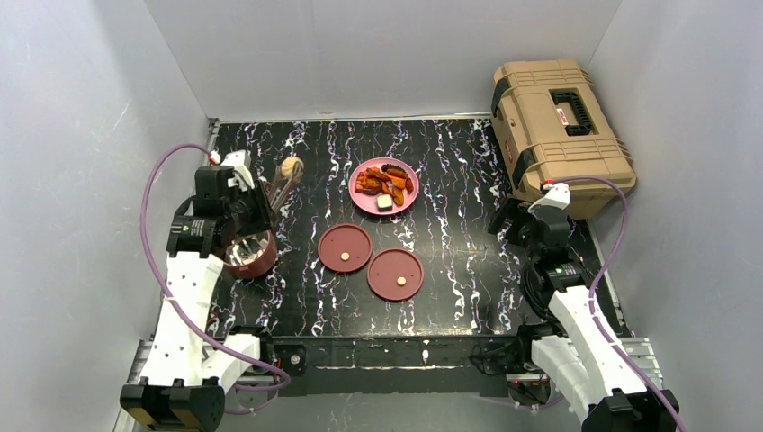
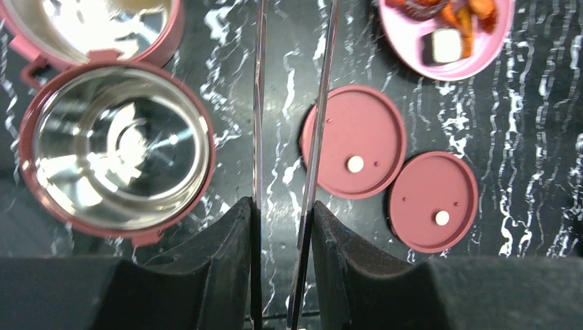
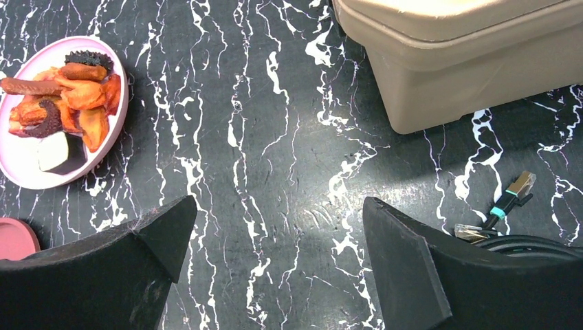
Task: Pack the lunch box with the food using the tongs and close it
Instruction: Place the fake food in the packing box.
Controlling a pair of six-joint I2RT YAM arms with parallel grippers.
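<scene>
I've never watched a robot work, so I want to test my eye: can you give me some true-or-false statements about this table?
1. The left end effector grips the tongs. True.
2. The right end effector holds a lid. False: it is open with nothing between its fingers.
3. Both lids lie flat on the table, not on any bowl. True.
4. The steel bowl beside the tongs is full of food. False: it is empty.
5. The pink plate is bare. False: food lies on it, mostly orange-red pieces.
</scene>
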